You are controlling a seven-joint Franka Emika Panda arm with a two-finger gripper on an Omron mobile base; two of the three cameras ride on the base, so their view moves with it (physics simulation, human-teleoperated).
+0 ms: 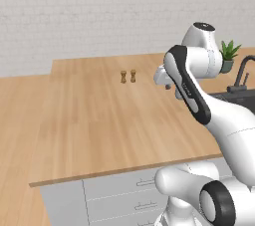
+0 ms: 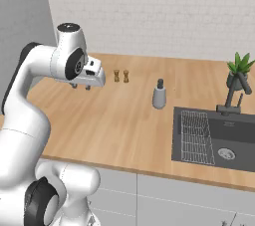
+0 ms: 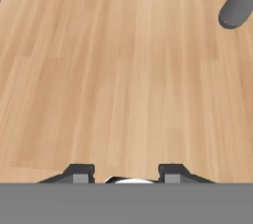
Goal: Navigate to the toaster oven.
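A wooden counter point(image 2: 124, 120) spans the middle of both base views, with a brick wall point(image 2: 149, 11) behind it and drawers point(image 1: 124, 195) below its front edge. Two small shakers point(image 2: 121, 75) stand side by side near the back, upper centre of the frame. Right of them stands a dispenser bottle point(image 2: 159, 94), and further right a sink point(image 2: 219, 140) is set into the counter, a rack point(image 2: 195, 136) lying in its left part, perhaps on the basin floor. A faucet point(image 2: 231, 95) rises behind the sink, a potted plant point(image 2: 240, 70) just behind it.
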